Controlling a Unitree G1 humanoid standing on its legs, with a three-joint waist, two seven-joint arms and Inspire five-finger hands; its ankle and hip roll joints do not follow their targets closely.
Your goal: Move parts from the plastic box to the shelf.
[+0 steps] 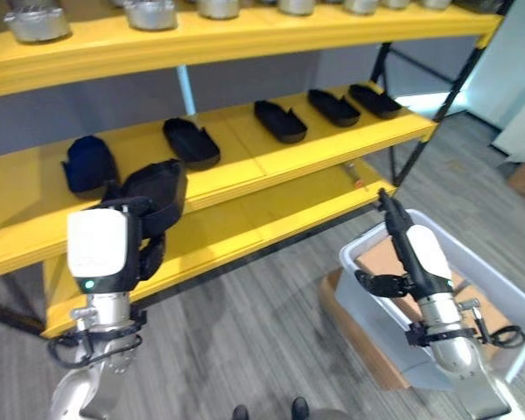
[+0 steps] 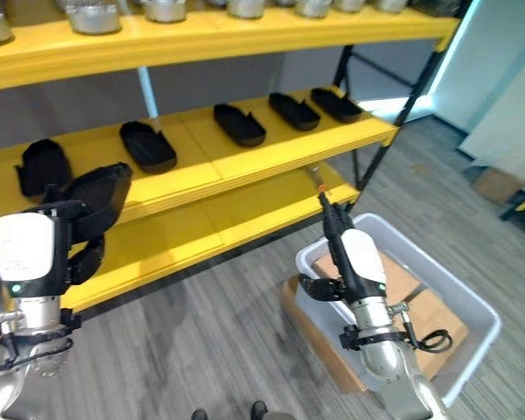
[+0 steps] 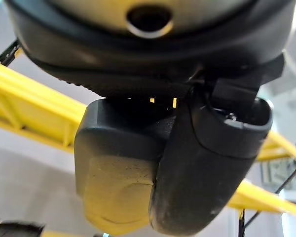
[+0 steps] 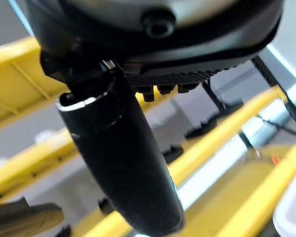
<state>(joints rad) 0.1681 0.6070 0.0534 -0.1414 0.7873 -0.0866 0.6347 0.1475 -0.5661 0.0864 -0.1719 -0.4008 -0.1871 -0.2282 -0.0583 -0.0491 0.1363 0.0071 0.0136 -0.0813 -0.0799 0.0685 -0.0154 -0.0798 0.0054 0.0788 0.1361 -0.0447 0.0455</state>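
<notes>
At left, before the yellow shelf (image 1: 271, 166), the left hand (image 1: 144, 254) grips a black part (image 1: 157, 194); right hand (image 1: 402, 249), fingers straight, hovers above the plastic box (image 1: 507, 302).

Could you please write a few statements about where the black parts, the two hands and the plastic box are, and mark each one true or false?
1. The left hand holds a black part raised in front of the yellow shelf. True.
2. The right hand grips a black part. False: its fingers are straight and hold nothing.
3. Five black parts lie in a row on the middle shelf level. True.
4. The plastic box stands on the bottom shelf level. False: it sits on the floor beside the shelf, under the right hand.
5. The top shelf level carries grey metal parts. True.
</notes>
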